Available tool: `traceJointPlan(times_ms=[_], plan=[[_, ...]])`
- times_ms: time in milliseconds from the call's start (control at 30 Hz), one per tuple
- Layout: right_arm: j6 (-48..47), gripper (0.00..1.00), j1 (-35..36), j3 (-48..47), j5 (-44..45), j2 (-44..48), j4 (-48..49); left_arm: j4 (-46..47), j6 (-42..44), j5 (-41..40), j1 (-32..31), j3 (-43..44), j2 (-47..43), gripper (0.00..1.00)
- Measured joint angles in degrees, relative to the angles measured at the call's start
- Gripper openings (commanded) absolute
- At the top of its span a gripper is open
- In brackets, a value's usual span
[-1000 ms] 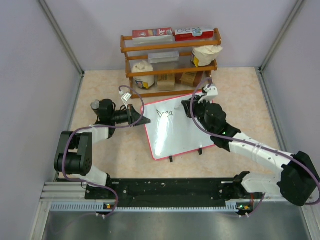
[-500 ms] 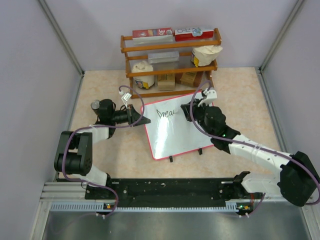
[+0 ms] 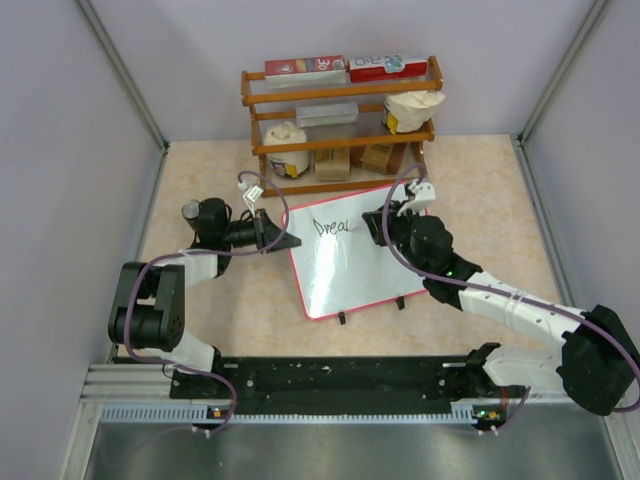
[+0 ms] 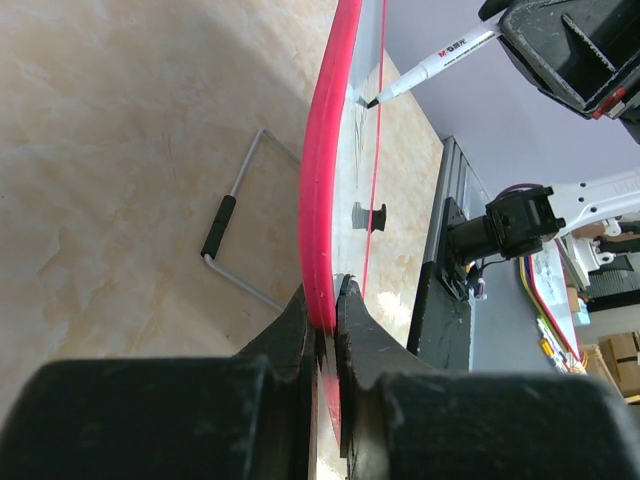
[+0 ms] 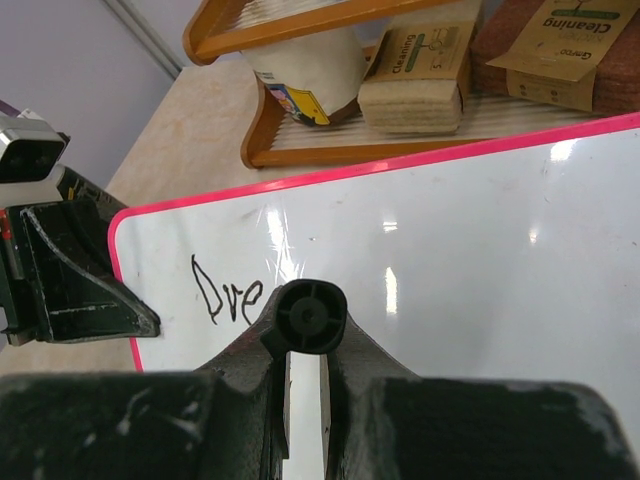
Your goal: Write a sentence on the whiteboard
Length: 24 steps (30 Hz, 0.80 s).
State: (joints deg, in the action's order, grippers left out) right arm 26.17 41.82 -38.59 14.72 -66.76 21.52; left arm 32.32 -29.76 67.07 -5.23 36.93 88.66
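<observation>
The whiteboard [image 3: 350, 255], white with a thin red frame, stands tilted in mid-table. My left gripper [image 3: 281, 242] is shut on its left edge; in the left wrist view the red frame [image 4: 322, 190] sits pinched between my jaws. My right gripper [image 3: 385, 222] is shut on a white marker [image 4: 435, 65] with a black end cap [image 5: 311, 317], its tip on the board. The sentence [image 3: 334, 226] reads "Drea" at the board's top left; in the right wrist view only "Dre" of the lettering [image 5: 228, 296] shows beside the cap.
A wooden shelf [image 3: 340, 125] with boxes, rolls and sponges stands just behind the board. A wire stand leg [image 4: 232, 228] lies on the table behind the board. Grey walls enclose the table left and right.
The lettering still reads "Drea". My right gripper with the marker has moved slightly right along the top line. The left arm has not moved.
</observation>
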Motion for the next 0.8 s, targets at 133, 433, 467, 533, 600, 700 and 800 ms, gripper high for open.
traceJointPlan(times_ms=[133,433,467,533,600,700,800], plan=[[0.1,0.0,0.0,-0.1,0.2,-0.2,0.2,-0.2,0.2,0.0,0.0,0.1,0.0,0.0],[-0.2,0.0,0.0,-2.4,1.5,-1.8,0.3,-0.5,0.3,0.0,0.0,0.2,0.0,0.0],[-0.2,0.0,0.0,-2.6,1.6,-1.9,0.2,-0.5,0.3,0.0,0.0,0.2,0.0,0.0],[-0.4,0.0,0.0,-2.8,1.8,-2.0,0.3,-0.5,0.3,0.0,0.0,0.2,0.0,0.0],[-0.5,0.0,0.0,-2.8,2.0,-2.0,0.2,-0.5,0.3,0.0,0.0,0.2,0.0,0.0],[-0.6,0.0,-0.1,-2.8,2.1,-2.0,0.2,-0.6,0.4,0.0,0.0,0.2,0.0,0.0],[-0.6,0.0,-0.3,-2.8,2.1,-2.0,0.2,-0.6,0.4,0.0,0.0,0.2,0.0,0.0]])
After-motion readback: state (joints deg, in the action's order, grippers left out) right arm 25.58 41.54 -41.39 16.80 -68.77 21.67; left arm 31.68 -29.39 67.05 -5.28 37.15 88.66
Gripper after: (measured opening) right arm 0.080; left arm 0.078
